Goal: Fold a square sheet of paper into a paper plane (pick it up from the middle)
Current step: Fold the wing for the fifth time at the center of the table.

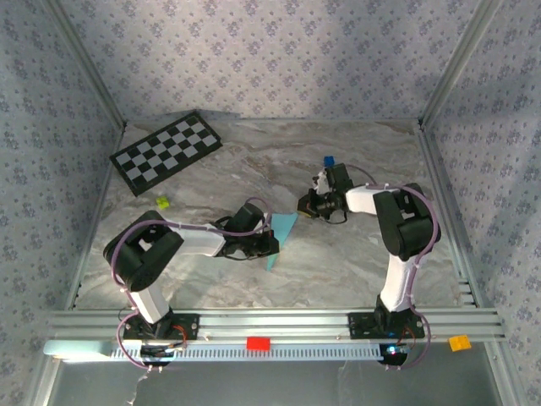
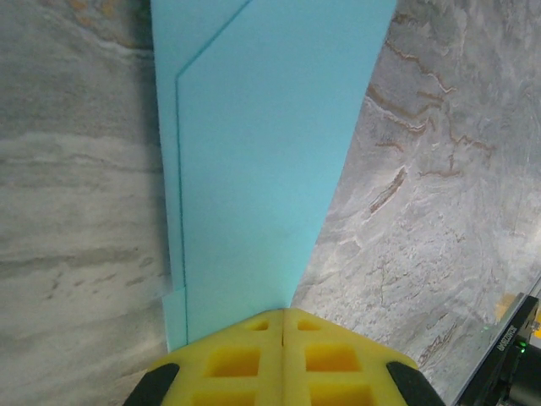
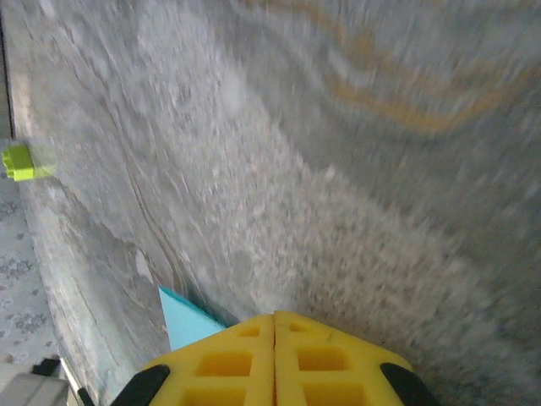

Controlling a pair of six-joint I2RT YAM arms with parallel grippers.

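The light sky-blue paper (image 1: 283,228) lies flat on the marble table, folded into a long tapering shape with layered edges (image 2: 254,169). One narrow end points toward the near edge. My left gripper (image 1: 270,243) is shut, and its yellow fingertips (image 2: 283,311) rest on top of the paper's near end; the paper runs under them, not between them. My right gripper (image 1: 305,205) is shut just right of the paper, low over the table (image 3: 275,317). A blue corner of the paper (image 3: 182,317) shows to its left.
A black-and-white checkerboard (image 1: 166,152) lies at the back left. A tiny dark-blue cube (image 1: 328,161) sits behind the right gripper. A small yellow-green block (image 1: 162,202) (image 3: 21,161) lies left of centre. Red (image 1: 258,342) and orange (image 1: 459,342) blocks sit by the front rail.
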